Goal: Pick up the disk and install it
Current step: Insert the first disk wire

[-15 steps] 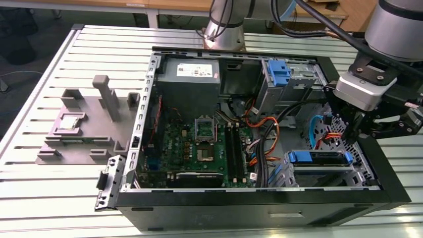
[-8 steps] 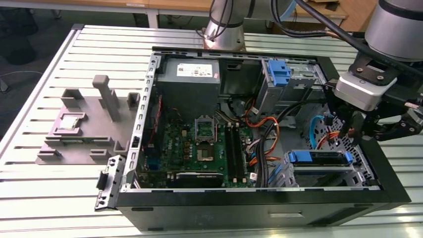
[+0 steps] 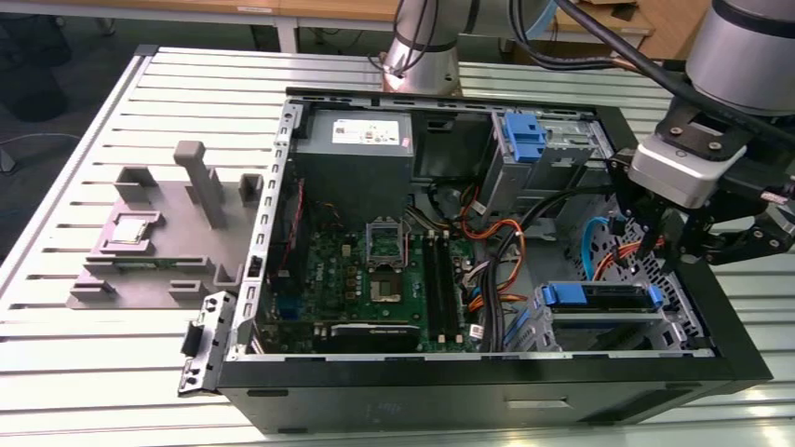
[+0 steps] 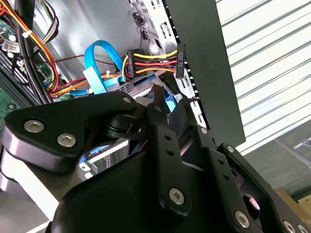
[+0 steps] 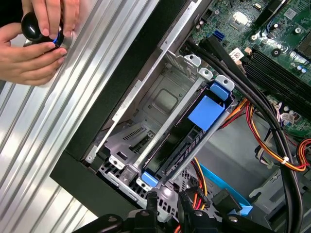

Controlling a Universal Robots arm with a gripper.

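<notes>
Your black gripper hangs just above the blue-framed disk; it is part open. The disk stands on edge in the black computer case, long axis along the case's wall. The case rests on a slatted aluminium table.

The arm at the upper right of the exterior view is a rounded pale grey tube, and its silver base column stands at top centre. Thick black cables run beside it. A light grey wrist block carries the gripper, whose matte black link bars are pinned with silver screws.
</notes>
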